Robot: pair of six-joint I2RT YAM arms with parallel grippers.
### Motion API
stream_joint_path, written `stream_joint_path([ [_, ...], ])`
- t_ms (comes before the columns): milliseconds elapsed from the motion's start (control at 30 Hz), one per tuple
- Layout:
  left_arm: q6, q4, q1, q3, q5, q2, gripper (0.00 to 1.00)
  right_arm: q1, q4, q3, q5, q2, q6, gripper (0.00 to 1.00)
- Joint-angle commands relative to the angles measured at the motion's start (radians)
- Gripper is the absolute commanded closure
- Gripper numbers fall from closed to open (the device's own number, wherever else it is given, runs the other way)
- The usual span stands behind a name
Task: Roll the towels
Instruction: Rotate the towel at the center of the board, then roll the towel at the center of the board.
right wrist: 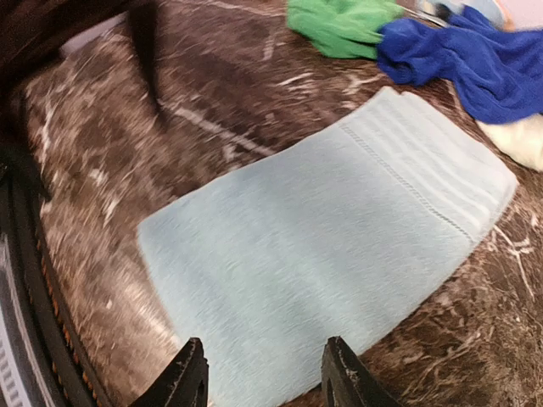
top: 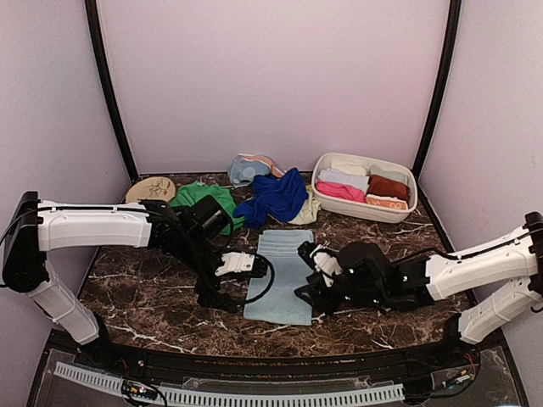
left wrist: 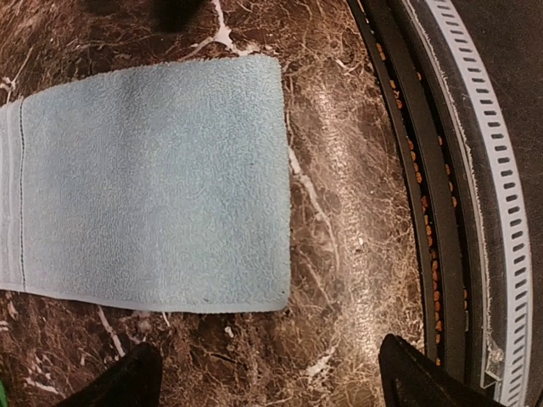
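Nearest, table's near edge: the light blue towel lies flat and unrolled on the marble table. Its short near end stops short of the slotted rail, with bare stone between.
Left gripper: jaws wide with nothing between them. It hovers off the towel's left long edge, by the near corner.
Right gripper: jaws moderately apart over the towel's right long edge. No cloth looks pinched.
Cable: a black loop from the left wrist hangs across the towel's left edge.
Risk, uneven start: if one gripper takes its corner before the other, the first fold would likely run skewed and the roll come out cone-shaped.
Risk, thin pinch: terry lying flat on stone gives little to grab. Fingers may slide over it, or shove the whole towel toward the far side instead of lifting the hem.
Risk, snag: the loop could get wound into the roll or drag that edge.
Risk, far end: the towel's far end sits just beside the royal blue towel and a pale towel. A roll carried that far could gather them in.
Far side: green towel lies left of the blue. A pink roll and a rust roll sit in the white basin toward the far right corner, well apart from the work.
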Motion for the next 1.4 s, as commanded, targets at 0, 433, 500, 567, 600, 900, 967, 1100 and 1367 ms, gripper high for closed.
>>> stream_joint_path([
  [0,-0.022,-0.065,0.115,0.019,0.173,0.023,0.09,0.217,0.005,-0.065,0.185,-0.062,-0.251,0.53],
  [433,-0.074,-0.012,0.147,-0.017,0.125,0.020,0.05,0.379,0.022,-0.006,0.339,0.219,-0.423,0.68],
  [500,-0.081,-0.023,0.147,-0.016,0.115,0.016,0.05,0.373,0.040,-0.010,0.340,0.247,-0.426,0.69],
  [567,-0.081,-0.041,0.147,-0.014,0.114,0.017,0.06,0.364,0.058,-0.022,0.334,0.262,-0.416,0.71],
  [600,-0.080,-0.049,0.147,-0.014,0.114,0.017,0.05,0.358,0.065,-0.027,0.326,0.264,-0.409,0.71],
  [900,-0.052,-0.003,0.147,-0.090,0.114,-0.006,0.05,0.298,0.056,-0.027,0.261,0.288,-0.344,0.71],
  [967,-0.043,0.013,0.147,-0.102,0.110,-0.009,0.05,0.277,0.041,-0.013,0.228,0.292,-0.327,0.75],
  [1100,-0.048,0.067,0.146,-0.118,0.119,-0.021,0.05,0.222,-0.003,0.033,0.094,0.296,-0.265,0.92],
  [1367,-0.006,0.135,0.090,-0.137,0.171,-0.043,0.11,0.051,-0.022,0.078,-0.337,0.271,-0.070,1.00],
])
